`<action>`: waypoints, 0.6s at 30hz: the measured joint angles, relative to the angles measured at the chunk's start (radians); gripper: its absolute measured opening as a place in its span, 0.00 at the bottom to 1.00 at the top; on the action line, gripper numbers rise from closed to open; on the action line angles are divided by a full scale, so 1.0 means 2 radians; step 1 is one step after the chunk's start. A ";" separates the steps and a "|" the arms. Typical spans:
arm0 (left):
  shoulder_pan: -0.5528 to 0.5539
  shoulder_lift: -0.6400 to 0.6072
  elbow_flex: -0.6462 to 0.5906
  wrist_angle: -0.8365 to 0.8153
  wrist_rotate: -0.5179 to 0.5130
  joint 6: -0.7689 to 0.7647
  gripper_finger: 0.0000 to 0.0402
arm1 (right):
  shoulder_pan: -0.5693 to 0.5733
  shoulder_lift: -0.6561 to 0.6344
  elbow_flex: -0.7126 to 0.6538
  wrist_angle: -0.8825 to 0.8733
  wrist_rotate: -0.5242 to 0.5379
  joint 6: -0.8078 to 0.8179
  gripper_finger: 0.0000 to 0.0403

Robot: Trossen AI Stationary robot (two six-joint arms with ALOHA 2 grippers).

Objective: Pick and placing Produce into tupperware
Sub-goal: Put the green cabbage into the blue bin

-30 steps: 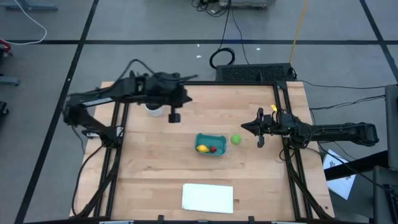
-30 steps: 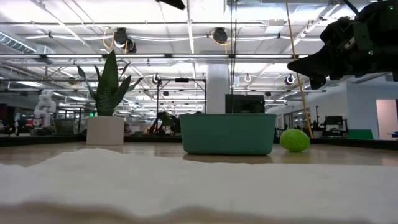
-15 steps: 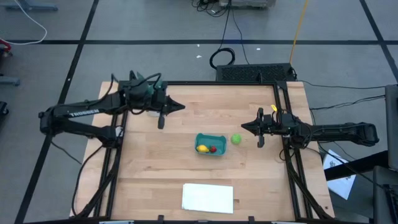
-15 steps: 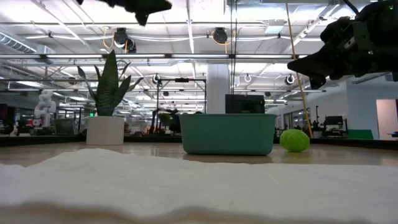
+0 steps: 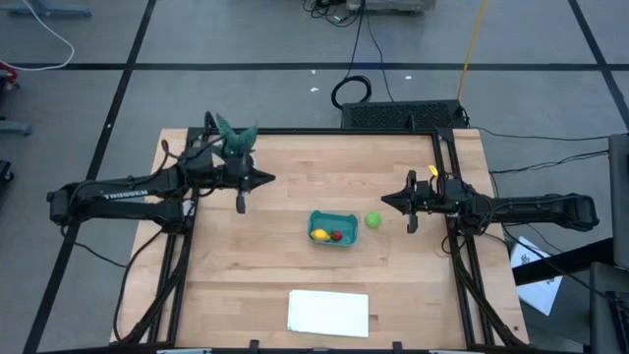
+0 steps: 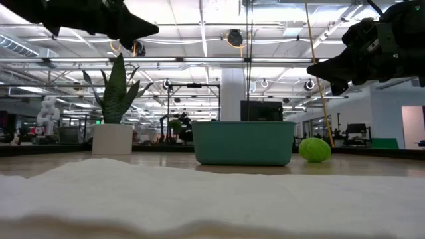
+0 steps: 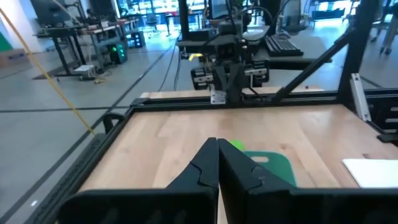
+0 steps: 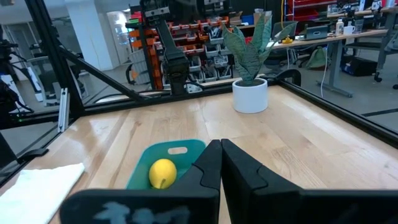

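Note:
The teal tupperware (image 5: 332,228) sits mid-table, and in the low view its wall (image 6: 244,142) hides what lies inside. The yellow lemon (image 5: 319,234) and red strawberry (image 5: 337,235) lie in it; the right wrist view shows the lemon (image 8: 163,172). The green ball (image 5: 373,220) rests on the wood just right of the tub, also seen in the low view (image 6: 314,149). My left gripper (image 5: 267,180) hovers shut, left of and beyond the tub. My right gripper (image 5: 386,202) hovers shut, just right of the ball.
A spiky plant (image 5: 236,133) in a white pot (image 6: 111,139) stands near the far left corner, beside my left arm. A flat white sheet (image 5: 328,313) lies at the near edge. A black frame rail (image 5: 447,177) runs along the table's sides.
My left arm has drawn back toward the table's left edge, and its gripper has moved left, away from the tub. In the low view it has come down into the picture at the upper left. The right arm, the tub and the fruit have kept still.

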 joint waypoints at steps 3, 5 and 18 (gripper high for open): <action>0.005 -0.016 -0.030 0.032 0.013 -0.007 0.00 | 0.000 0.000 0.000 0.000 0.000 0.000 0.00; 0.008 -0.025 -0.055 0.066 0.019 -0.022 0.00 | 0.000 0.000 0.000 0.000 0.000 0.000 0.00; 0.010 -0.027 -0.178 0.241 -0.037 -0.061 0.00 | 0.000 0.000 0.000 0.000 0.001 0.009 0.00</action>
